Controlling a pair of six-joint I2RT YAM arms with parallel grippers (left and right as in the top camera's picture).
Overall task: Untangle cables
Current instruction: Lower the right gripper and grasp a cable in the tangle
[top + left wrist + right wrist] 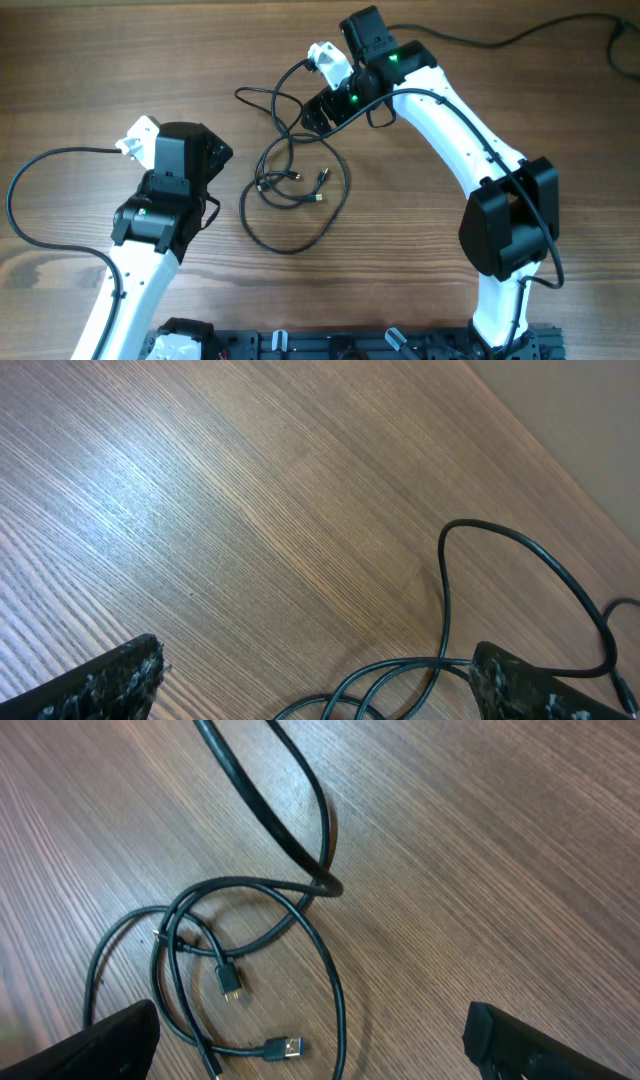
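The cables (290, 195) lie in a tangle of thin black loops on the wooden table's middle, with small plugs (320, 198) inside the loops. My left gripper (222, 155) is open just left of the tangle; in its wrist view the gripper (320, 695) has cable loops (445, 590) running between its wide-apart fingers. My right gripper (318, 112) is open above the tangle's upper end. Its wrist view shows the gripper (315, 1045) hovering over the loops (320, 880), a silver-tipped plug (285, 1047) and a smaller plug (231, 983).
A thicker black robot wire (30, 200) curves across the table's left side, and another (500, 40) runs along the top right. The arms' base rail (350, 345) lines the front edge. The table's edge (560, 455) shows in the left wrist view.
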